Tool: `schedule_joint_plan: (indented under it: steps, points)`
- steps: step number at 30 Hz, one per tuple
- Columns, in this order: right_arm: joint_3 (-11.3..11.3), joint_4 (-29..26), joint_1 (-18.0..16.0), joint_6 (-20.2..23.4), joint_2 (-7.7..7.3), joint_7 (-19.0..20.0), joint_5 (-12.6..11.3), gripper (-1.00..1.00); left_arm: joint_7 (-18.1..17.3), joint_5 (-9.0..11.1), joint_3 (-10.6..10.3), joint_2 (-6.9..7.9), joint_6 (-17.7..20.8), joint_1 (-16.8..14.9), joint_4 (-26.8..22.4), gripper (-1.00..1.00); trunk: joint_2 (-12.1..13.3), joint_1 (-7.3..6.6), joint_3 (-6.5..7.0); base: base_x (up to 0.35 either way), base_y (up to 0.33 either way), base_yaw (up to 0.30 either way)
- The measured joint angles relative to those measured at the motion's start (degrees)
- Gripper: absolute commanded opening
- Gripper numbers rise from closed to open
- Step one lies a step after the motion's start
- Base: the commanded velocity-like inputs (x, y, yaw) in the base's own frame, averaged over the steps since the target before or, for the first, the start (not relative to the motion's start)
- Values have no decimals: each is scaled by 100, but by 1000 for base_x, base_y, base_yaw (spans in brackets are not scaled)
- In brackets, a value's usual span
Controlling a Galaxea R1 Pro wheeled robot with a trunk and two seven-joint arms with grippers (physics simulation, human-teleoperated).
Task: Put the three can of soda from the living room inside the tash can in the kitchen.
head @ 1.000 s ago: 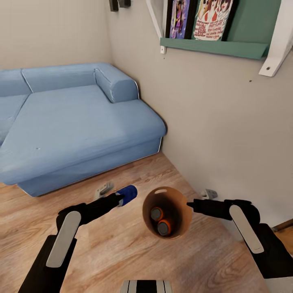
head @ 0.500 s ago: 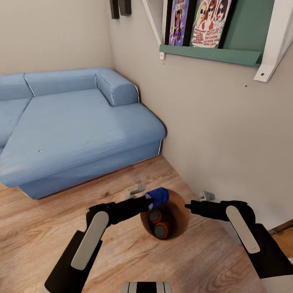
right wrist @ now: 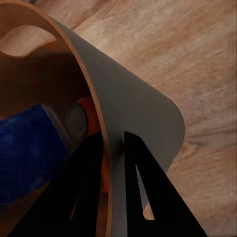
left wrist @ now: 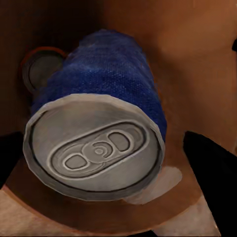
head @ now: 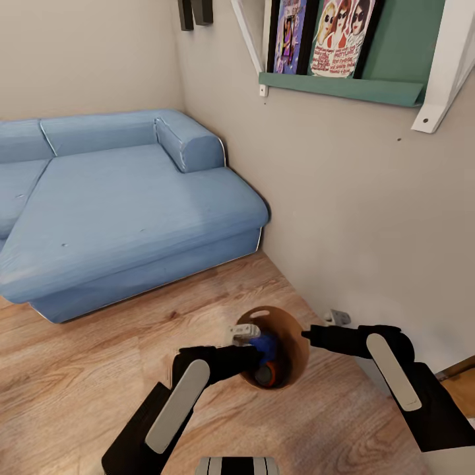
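Note:
My right gripper (head: 307, 335) is shut on the rim of the tash can (head: 290, 343), one finger inside the wall and one outside (right wrist: 113, 134). The bin (right wrist: 138, 98) hangs tilted above the wood floor. The dark blue can of soda (head: 266, 343) lies inside it, grey top toward my left wrist camera (left wrist: 98, 128). Beneath it rests an orange can (head: 265, 375), with an orange can's grey end also visible (left wrist: 42, 69) (right wrist: 81, 118). My left gripper (head: 258, 355) reaches into the bin's mouth. Its fingers stand open, with a gap beside the blue can.
A blue sectional sofa (head: 125, 211) fills the left and middle. A beige wall (head: 343, 198) runs close on the right, carrying a green shelf (head: 343, 86) with pictures. Small grey parts are mounted on the wrists of my two grippers.
My left arm swung right and down, carrying the blue can from beside the bin into its mouth. The fingers have spread off the can. The right gripper kept its hold on the rim.

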Motion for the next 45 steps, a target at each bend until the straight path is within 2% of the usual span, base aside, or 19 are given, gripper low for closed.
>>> schedule_joint_plan:
  steps: [1, 4, 8, 12, 14, 16, 17, 18, 19, 21, 23, 24, 26, 29, 32, 35, 40, 42, 45]
  points:
    - [5, -10, 6, 0, -1, -4, 39, -100, 0, -2, -115, -29, -15, -45, 104, 100, 0, 0, 0, 0, 0, 0]
    - [12, -16, 11, 0, 0, 1, 19, -100, 0, -3, -202, -43, -24, -85, 154, 100, 0, 0, 0, 0, 0, 0]
    - [17, -17, 13, 0, 7, 3, -85, -100, -6, 3, -240, -25, -51, -102, 87, 100, 0, 0, 0, 0, 0, 0]
    - [10, 13, 3, 0, 7, 2, -9, -100, -3, -3, -210, 12, -106, -87, -128, 100, 0, 0, 0, 0, 0, 0]
    - [-7, 28, -2, 0, 7, -2, 14, -100, -13, -15, -48, 111, -120, -6, -389, 100, 0, 0, 0, 0, 0, 0]
    - [-23, 98, -6, 0, 7, -1, -44, -100, -21, -12, 326, 254, -158, 132, -527, 100, 0, 0, 0, 0, 0, 0]
    - [-32, 162, -13, 0, 8, -3, -88, -100, -33, -22, 636, 318, -249, 251, -578, 100, 0, 0, 0, 0, 0, 0]
    - [-44, 254, -33, 0, 8, 3, -119, -100, -121, -26, 1130, 385, -430, 474, -622, 100, 0, 0, -1, 0, 0, 0]
    - [-53, 312, -45, 0, 8, 1, -111, -100, -271, -4, 1431, 428, -531, 610, -641, 100, 0, 0, 0, 0, 0, 0]
    - [-62, 398, -55, 0, 7, -9, -40, -100, -549, 2, 1742, 535, -639, 742, -656, 100, 0, 0, 0, 0, 0, 0]
    - [-112, 522, -65, 0, 7, -10, -8, -100, -773, -5, 2105, 761, -691, 885, -666, 100, 0, 0, 0, 0, 0, 0]
    - [-145, 560, -67, 0, 9, -9, 8, -100, -808, 8, 2214, 823, -695, 936, -667, 100, 0, 0, 0, 0, 0, 0]
    - [-373, 729, -83, 0, 13, -14, -92, -100, -877, 15, 2671, 972, -687, 1165, -668, 100, 0, 0, 0, 0, 0, 0]
    - [-721, 893, -152, -8, 18, -105, -86, -100, -899, 35, 3167, 1033, -670, 1453, -649, 100, 0, 0, 1, 0, 0, 0]
    - [-903, 952, -181, 0, 43, -242, 73, -100, -909, 49, 3430, 1022, -667, 1671, -623, 100, 0, 0, 0, 0, 0, 0]
    - [-1025, 953, -182, 0, 221, -340, 174, -100, -917, 63, 3521, 995, -671, 1761, -587, 100, 0, 0, 0, 0, 0, 0]
    - [-1056, 956, -180, -6, 388, -451, -375, -100, -930, -5, 3526, 1019, -772, 1880, -359, 100, 0, 0, 0, 0, 0, 0]
    - [-1060, 967, -182, 0, 403, -622, -262, -100, -931, -19, 3526, 1045, -870, 1928, -189, 100, 0, 0, 0, 0, 3, 0]
    - [-1093, 980, -187, 0, 407, -823, 229, -100, -927, -19, 3527, 1066, -973, 1963, -60, 100, 0, 0, 0, 0, 112, 0]
